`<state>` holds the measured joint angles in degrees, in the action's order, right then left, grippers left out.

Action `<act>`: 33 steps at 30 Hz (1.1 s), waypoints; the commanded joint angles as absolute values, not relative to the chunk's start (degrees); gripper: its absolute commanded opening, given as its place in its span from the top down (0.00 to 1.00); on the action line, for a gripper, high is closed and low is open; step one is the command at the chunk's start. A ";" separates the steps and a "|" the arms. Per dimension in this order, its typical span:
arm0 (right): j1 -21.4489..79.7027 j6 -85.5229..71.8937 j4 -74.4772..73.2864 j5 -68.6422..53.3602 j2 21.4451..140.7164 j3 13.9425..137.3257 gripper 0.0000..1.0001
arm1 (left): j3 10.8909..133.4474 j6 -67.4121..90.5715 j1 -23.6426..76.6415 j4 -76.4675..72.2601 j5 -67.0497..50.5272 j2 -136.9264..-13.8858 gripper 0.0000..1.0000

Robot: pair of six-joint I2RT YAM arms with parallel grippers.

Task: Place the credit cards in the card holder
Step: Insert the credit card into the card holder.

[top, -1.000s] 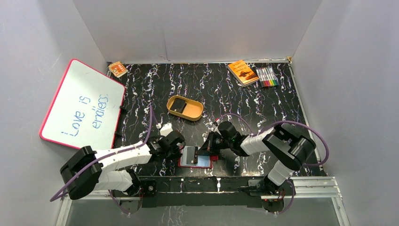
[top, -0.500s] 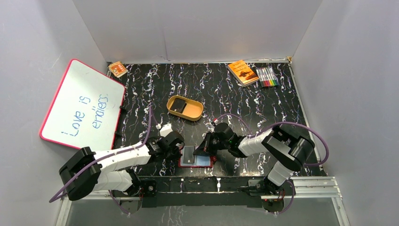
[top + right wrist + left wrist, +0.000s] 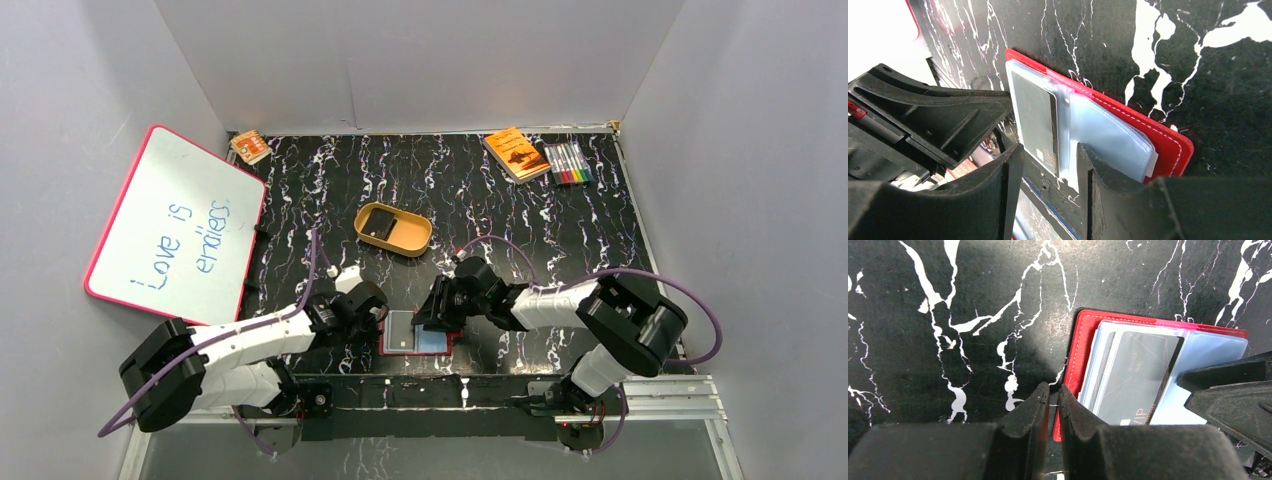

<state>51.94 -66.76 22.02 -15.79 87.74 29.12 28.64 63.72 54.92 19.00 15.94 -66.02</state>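
Open card holder (image 3: 1168, 141), credit card (image 3: 1034, 111) pocketed, right pincer (image 3: 1049, 151) astride

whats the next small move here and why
Probably nudge the right gripper forward to slide the credit card further into the card holder. The card lies straight in the clear pocket. The right gripper's open fingers straddle its near end, and the left gripper sits shut at the holder's red edge, seemingly steadying it.
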 commanded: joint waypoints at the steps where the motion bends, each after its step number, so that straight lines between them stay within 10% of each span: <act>1: 52.21 -63.98 16.44 -13.96 85.88 32.53 0.49 | 28.71 63.94 54.93 22.05 18.14 -64.10 0.88; 19: 52.72 -58.54 9.49 -17.61 93.48 40.60 0.91 | 28.39 63.28 54.93 21.65 18.00 -63.46 0.89; 33: 52.71 -54.88 2.69 -11.96 87.19 41.25 0.82 | 28.43 63.03 54.95 22.79 19.16 -62.54 0.89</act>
